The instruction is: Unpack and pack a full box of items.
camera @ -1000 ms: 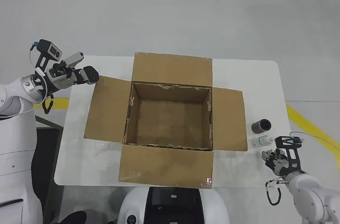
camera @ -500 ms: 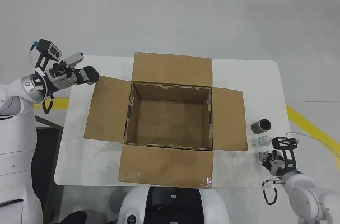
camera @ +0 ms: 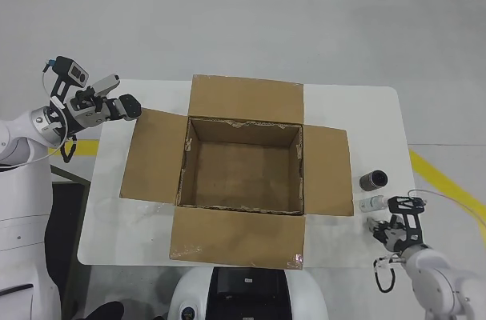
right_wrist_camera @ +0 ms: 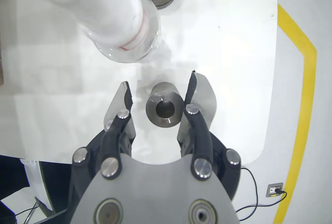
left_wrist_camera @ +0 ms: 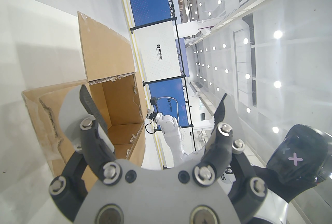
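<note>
At the lower right of the top view, near the surface's (camera: 363, 112) front right corner, my right end effector (right_wrist_camera: 159, 91) sits low over the white top with its fingers (right_wrist_camera: 192, 87) parted. A small metal tube (right_wrist_camera: 163, 108) stands between them. One pad is very close to the tube's side and may touch it, while the other stands clear with a gap, so nothing is gripped. The tube stands on end, with its open bore facing up.

Just beyond my fingertips, a clear bottle (camera: 373, 203) with white contents stands upright. Its long axis is vertical, though it seems to lean right in the top view, and its rounded clear end is nearest my end effector. Just above it in that frame stands a larger metal cylinder (camera: 376, 178), also upright.

At the upper left of the top view, my left end effector (camera: 129, 106) is spread wide and holds nothing. It points toward the cardboard box (camera: 241, 166), which stands in the middle of the frame with all four flaps folded out.
</note>
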